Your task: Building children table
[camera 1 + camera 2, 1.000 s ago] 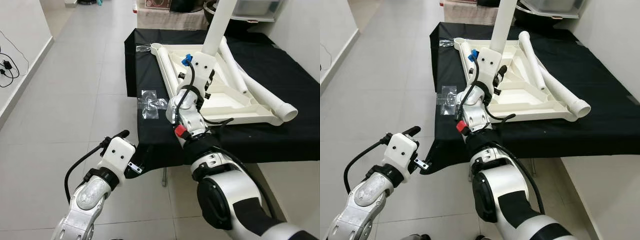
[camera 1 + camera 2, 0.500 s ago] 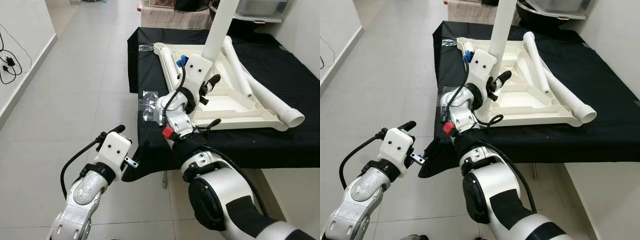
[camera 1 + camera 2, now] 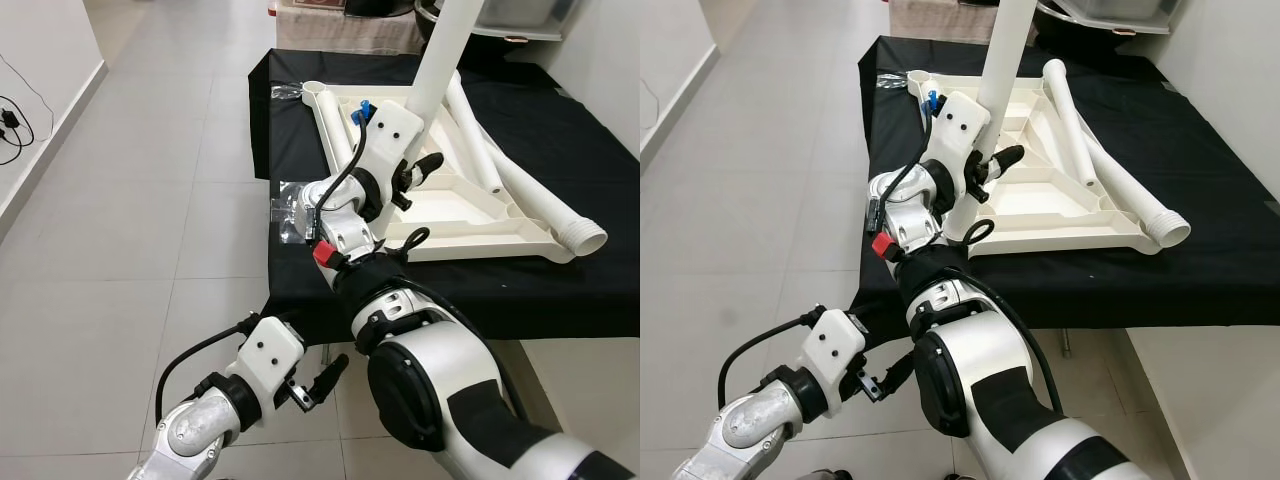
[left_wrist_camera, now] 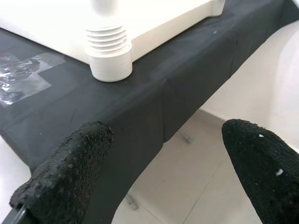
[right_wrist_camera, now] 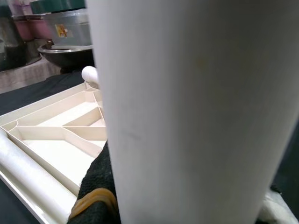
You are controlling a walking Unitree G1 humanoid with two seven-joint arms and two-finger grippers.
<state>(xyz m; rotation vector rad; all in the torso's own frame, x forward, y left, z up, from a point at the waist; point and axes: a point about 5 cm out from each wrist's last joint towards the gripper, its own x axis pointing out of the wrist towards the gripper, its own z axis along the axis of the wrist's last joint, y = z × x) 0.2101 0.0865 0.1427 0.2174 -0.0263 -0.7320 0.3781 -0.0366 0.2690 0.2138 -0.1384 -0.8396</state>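
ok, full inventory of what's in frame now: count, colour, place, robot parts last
tabletop panel: 1, white, upside down with ribs showing, on the black cloth
upright leg: 1, white, standing up from the panel's near side, in the right gripper
loose legs: 3, white, one lying along the panel's left side, two across its right part, one threaded end past its corner
black cloth: 1, covers the table
tape: 2 patches, clear, on the cloth's left edge by the panel
storage bin: 1, translucent, behind the table
cable: 1, black, hanging on the left wall
left gripper: open, low, in front of the cloth's near edge
right gripper: shut on the upright leg
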